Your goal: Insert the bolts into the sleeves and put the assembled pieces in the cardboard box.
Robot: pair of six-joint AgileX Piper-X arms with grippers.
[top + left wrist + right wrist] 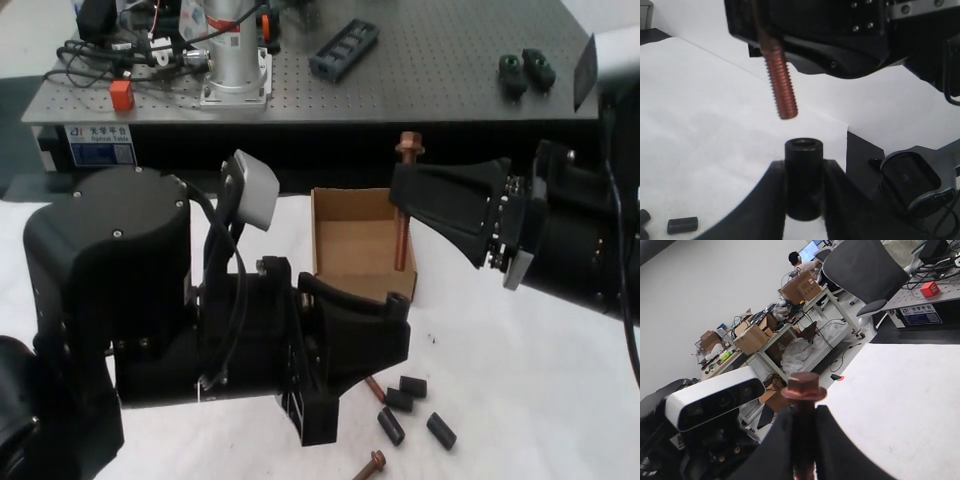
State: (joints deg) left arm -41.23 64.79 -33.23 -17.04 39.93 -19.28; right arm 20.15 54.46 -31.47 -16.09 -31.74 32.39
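While the left gripper [804, 175] clamps a sleeve [804, 156] upright | right gripper [802, 415] pinches a bolt [781, 80] thread-down just above its bore | seemingly poised for insertion

Label plate [100, 146], blue and white, fixed to the front face of the far desk [450, 50]: printed characters present, most too small to make out. Same plate [918, 315] seen from the right wrist view: large characters read 光学平台. No other text, number or sign legible.
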